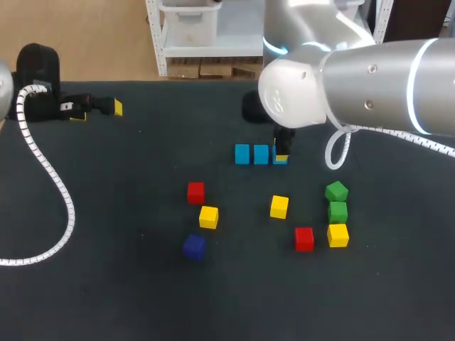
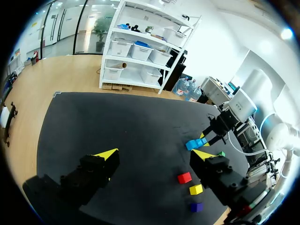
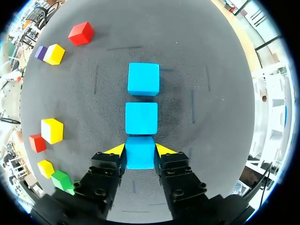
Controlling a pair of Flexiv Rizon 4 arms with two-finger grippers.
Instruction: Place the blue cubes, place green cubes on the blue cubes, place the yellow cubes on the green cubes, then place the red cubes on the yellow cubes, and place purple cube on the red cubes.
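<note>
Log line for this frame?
right pincer: shut on blue cube, end of blue row | left pincer: open, empty | green cubes: unplaced

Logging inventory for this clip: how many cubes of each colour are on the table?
blue cubes: 3
green cubes: 2
yellow cubes: 3
red cubes: 2
purple cube: 1
Total: 11

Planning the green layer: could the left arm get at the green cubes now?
Probably not: the left gripper sits at the far left; the green cubes lie far right, near the right gripper.
</note>
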